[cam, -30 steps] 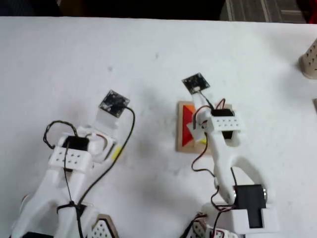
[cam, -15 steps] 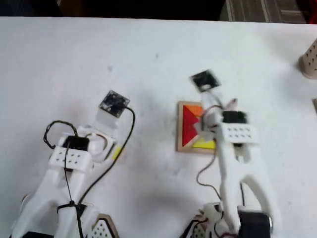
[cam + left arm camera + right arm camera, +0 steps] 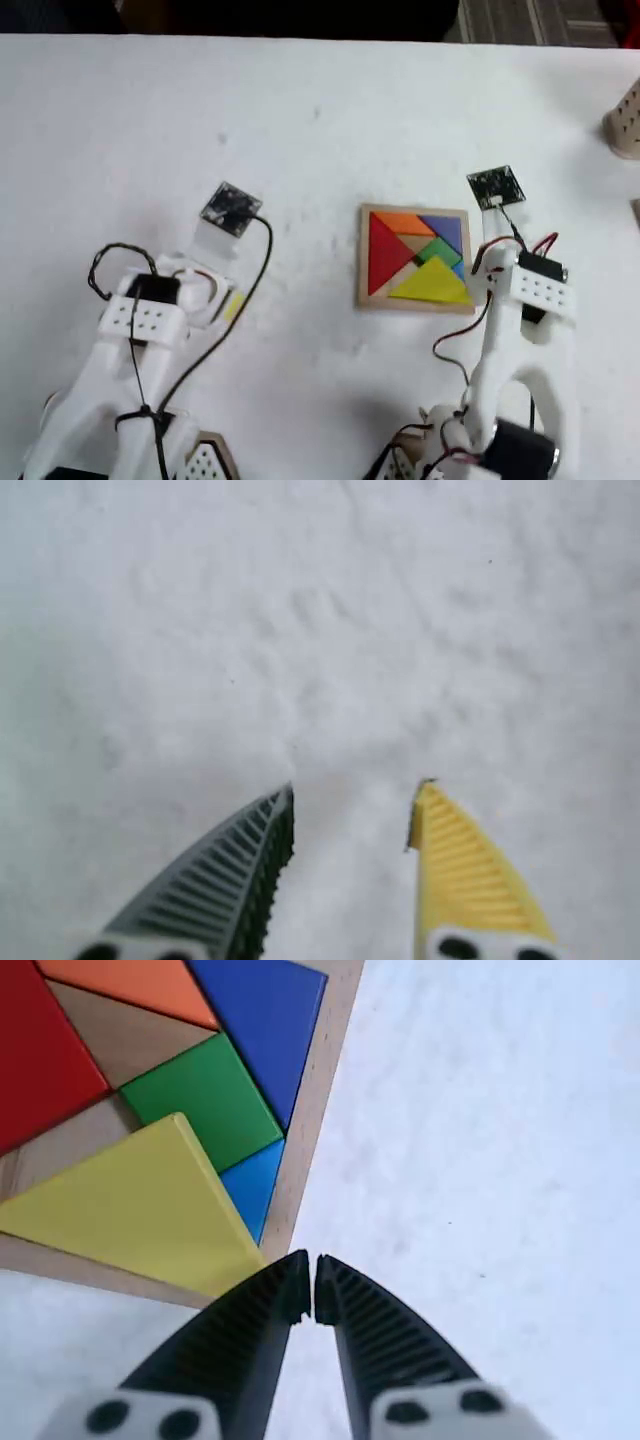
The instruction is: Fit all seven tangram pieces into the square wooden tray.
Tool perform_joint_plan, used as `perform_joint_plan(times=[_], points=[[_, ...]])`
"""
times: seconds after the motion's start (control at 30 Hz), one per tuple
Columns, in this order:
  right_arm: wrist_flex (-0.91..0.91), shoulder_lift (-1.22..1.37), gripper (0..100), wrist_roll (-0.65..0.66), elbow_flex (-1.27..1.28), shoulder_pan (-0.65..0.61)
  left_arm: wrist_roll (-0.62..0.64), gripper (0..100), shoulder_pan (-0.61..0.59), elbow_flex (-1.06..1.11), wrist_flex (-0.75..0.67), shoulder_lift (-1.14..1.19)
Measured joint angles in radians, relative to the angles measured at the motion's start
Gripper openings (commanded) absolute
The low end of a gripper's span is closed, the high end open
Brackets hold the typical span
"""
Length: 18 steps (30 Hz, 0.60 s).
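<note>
Over on my left side, my left pincer (image 3: 355,790) hangs released above bare counter (image 3: 300,120), its grey and yellow fingers spread with nothing between them. The square wooden tray (image 3: 363,262) lies well apart from it, off toward my other arm.

Moving across to the tray, I count five pieces seated in it: a red triangle (image 3: 385,255) on the side farthest from my right pincer, an orange piece (image 3: 405,222) and a blue piece (image 3: 445,232) along the far edge, a green square (image 3: 205,1095) toward the middle, and a small blue triangle (image 3: 250,1185) against the right rim. A yellow triangle (image 3: 130,1210) lies askew along the near edge, over the green square and the rim. A patch of bare wood (image 3: 120,1045) shows between the red, orange, green and yellow, so I judge one piece is left to fit besides the yellow one.

My right pincer (image 3: 310,1285) is clenched on nothing, tips together, over the counter just outside the tray's near corner, beside the yellow triangle's point. The tray sits just to that pincer's left, so my right arm is by far the nearer one. The open slot lies beyond the green square from those tips, and I cannot tell its exact outline.
</note>
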Motion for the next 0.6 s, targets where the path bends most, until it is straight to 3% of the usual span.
perform_joint_plan(times=[0.6], points=[[-0.014,0.092,1.6,-0.118,0.006,-0.19,0.0,3,0.0,0.0,-0.032,0.0]])
